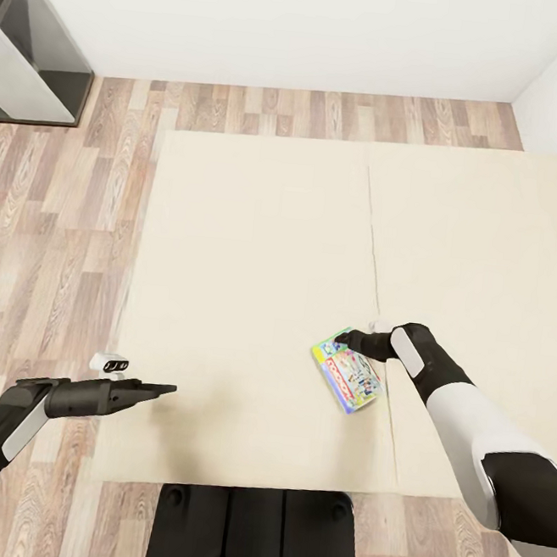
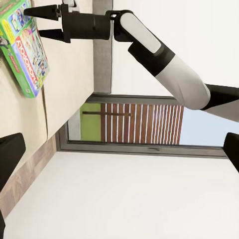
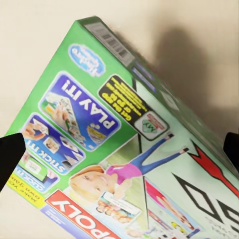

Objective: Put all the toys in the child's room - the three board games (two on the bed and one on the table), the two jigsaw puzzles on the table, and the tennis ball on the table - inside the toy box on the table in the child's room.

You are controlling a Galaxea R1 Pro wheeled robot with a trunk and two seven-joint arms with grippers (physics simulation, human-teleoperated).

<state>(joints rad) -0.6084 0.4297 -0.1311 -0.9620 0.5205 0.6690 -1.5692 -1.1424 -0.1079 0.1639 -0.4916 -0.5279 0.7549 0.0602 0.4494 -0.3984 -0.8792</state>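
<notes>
The bed [image 1: 256, 251], cream-coloured with a seam running front to back, spans most of the head view over a wood-plank floor [image 1: 53, 231]; a grey shelf unit [image 1: 36, 51] stands at the far left corner of the room. The board game [image 1: 348, 372] (a green Monopoly box) is held up above the bed near its front edge, just left of the seam. The right gripper [image 1: 351, 341] grips the box's far end, pointing left; in the left wrist view its fingers [image 2: 42, 12] are apart, with the box's edge between them. The right wrist view looks straight onto the box lid [image 3: 124, 149]. The left gripper [image 1: 161, 391] extends over the bed's front left part, well apart from the box; its jaws are open.
</notes>
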